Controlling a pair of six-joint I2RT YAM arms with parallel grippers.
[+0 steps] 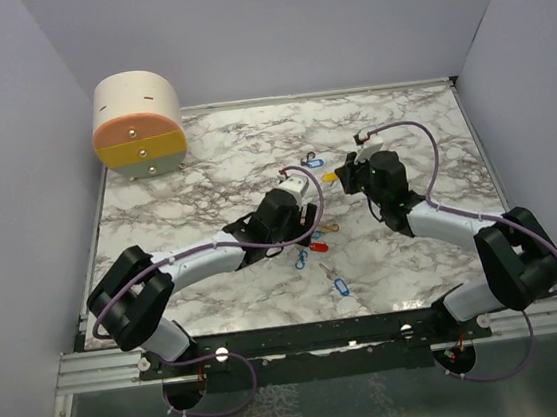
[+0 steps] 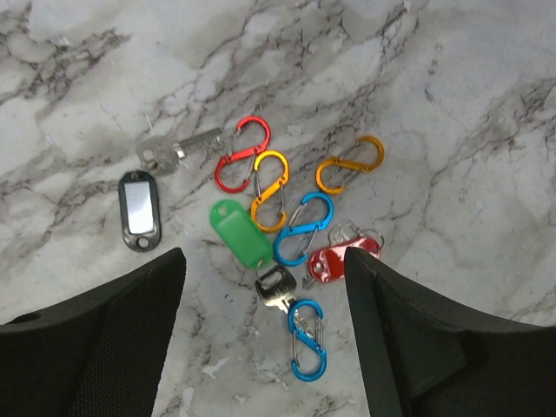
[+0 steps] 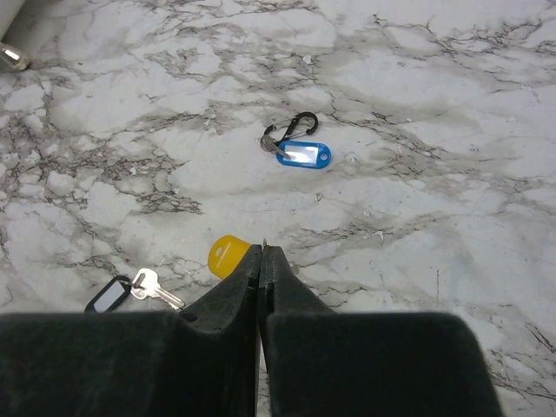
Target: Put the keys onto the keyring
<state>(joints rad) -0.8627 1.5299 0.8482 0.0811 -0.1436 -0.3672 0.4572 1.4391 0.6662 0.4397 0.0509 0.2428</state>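
Left end effector (image 2: 265, 258) released, jaws wide, hovering over the cluster. Green-tag key (image 2: 239, 233) and red-tag key (image 2: 339, 261) lie on the desk (image 2: 452, 104) in line with the gap between its jaws, loose among coloured S-clips (image 2: 302, 228). Right end effector (image 3: 261, 248) clenched. Yellow-tag key (image 3: 226, 254) sits right at its tip; touching or pinched, can't tell. Blue-tag key (image 3: 304, 155) lies well beyond it, against a dark clip (image 3: 291, 129). My read: early stage. No keys seen gathered on one ring, so nearly everything is left.

High rear camera overlooks the table (image 1: 223, 164); both wrist cameras look closely down at keys (image 2: 239, 233).
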